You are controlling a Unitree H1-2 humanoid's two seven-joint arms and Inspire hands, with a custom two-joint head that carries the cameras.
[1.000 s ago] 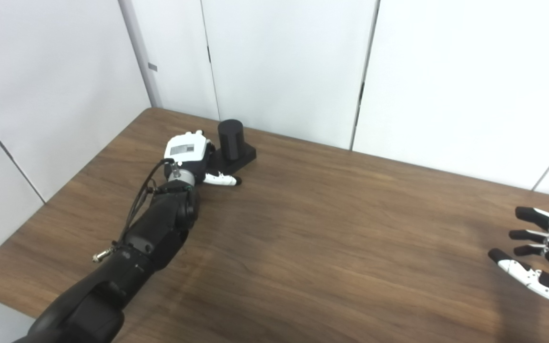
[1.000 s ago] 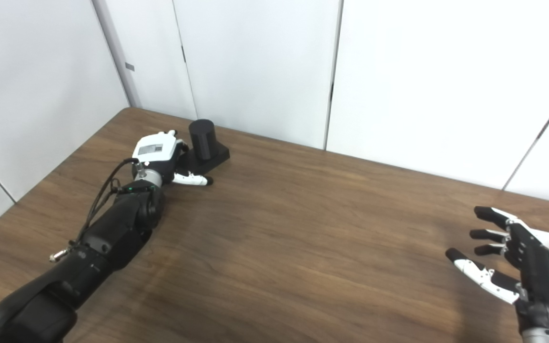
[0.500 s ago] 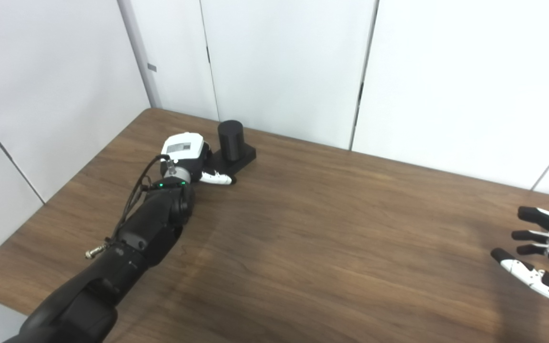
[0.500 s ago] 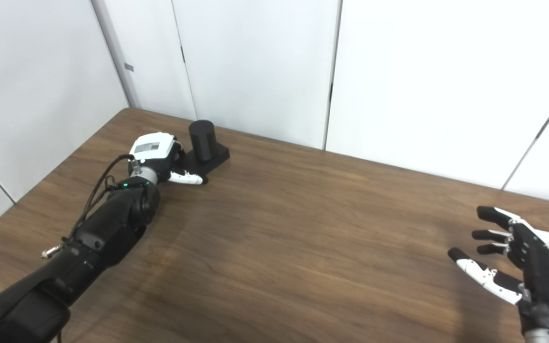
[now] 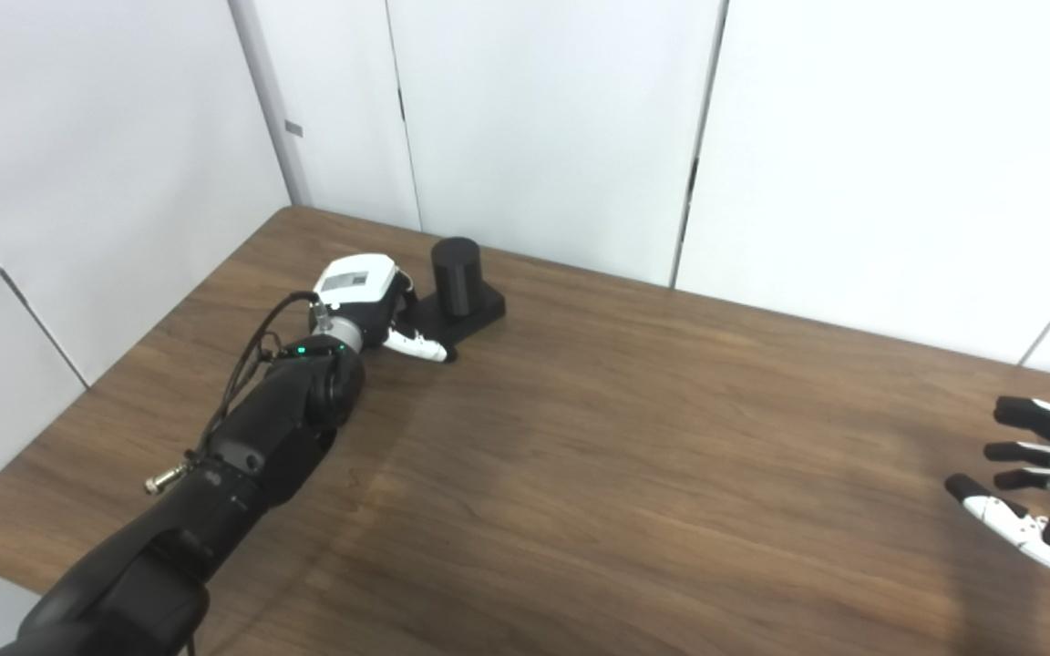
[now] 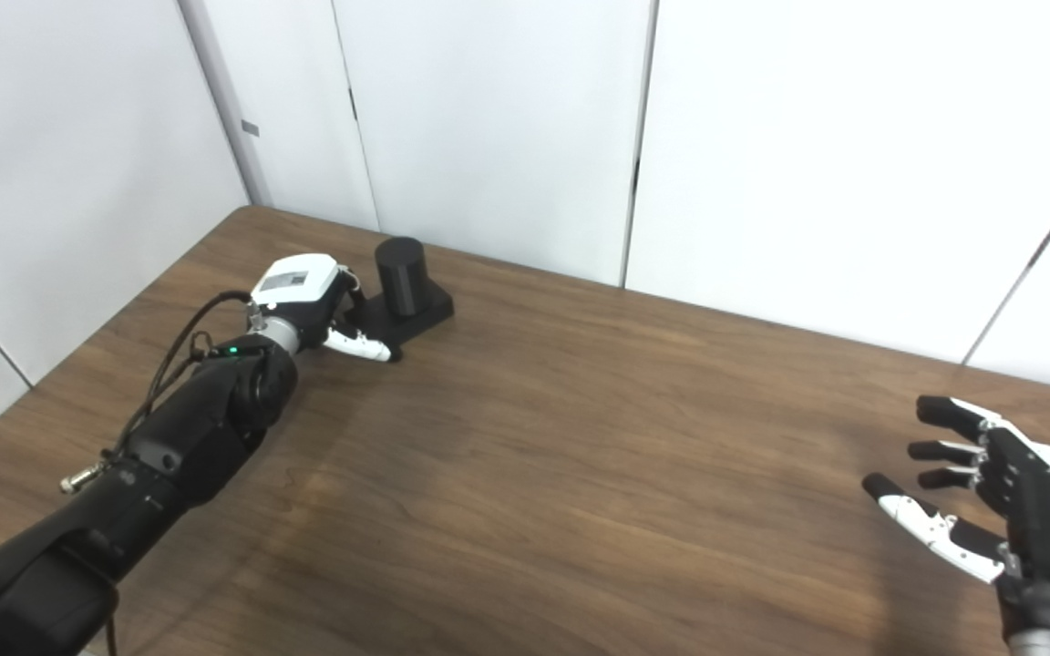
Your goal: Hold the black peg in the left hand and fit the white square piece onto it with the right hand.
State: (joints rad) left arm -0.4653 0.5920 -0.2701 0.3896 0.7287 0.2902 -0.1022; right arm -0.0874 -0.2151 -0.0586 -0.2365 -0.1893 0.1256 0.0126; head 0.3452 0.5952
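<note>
We see that the black peg (image 5: pixel 458 287) has slid a little to the right along the desk (image 5: pixel 634 474) over the last second, while the wall seams stay where they were, so the thing itself has moved and not our view. Our left robot hand (image 5: pixel 370 305) has gone with it and sits against the near-left edge of the peg's flat base, thumb lying along the front; its fingers are hidden behind the white back of the hand, so we cannot tell whether they are closed on the base or merely pushing it. We judge the peg is being dragged or nudged, not yet lifted and held. The peg is a matte black upright cylinder on a low square black base, standing near the far left corner of the desk. Our right robot hand (image 6: pixel 1003 497) hovers well apart at the right edge, fingers spread and holding nothing. We cannot make out the white square piece.
</note>
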